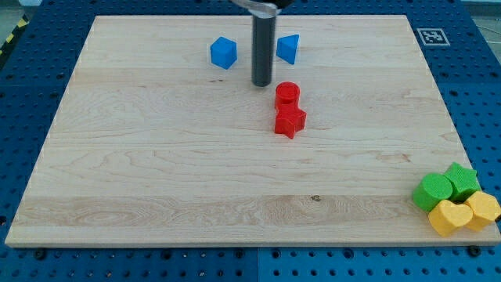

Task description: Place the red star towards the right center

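Observation:
The red star (290,121) lies near the board's middle, slightly toward the view's top. A red cylinder (287,94) sits right above it, touching or nearly touching it. My tip (261,84) rests on the board just to the upper left of the red cylinder, a short gap away, and up and left of the red star.
A blue cube (224,52) and a blue triangular block (288,48) flank the rod near the view's top. A green cylinder (433,191), a green star (462,181), a yellow heart (451,217) and another yellow block (483,208) cluster at the bottom right corner. The wooden board (156,172) has blue pegboard around it.

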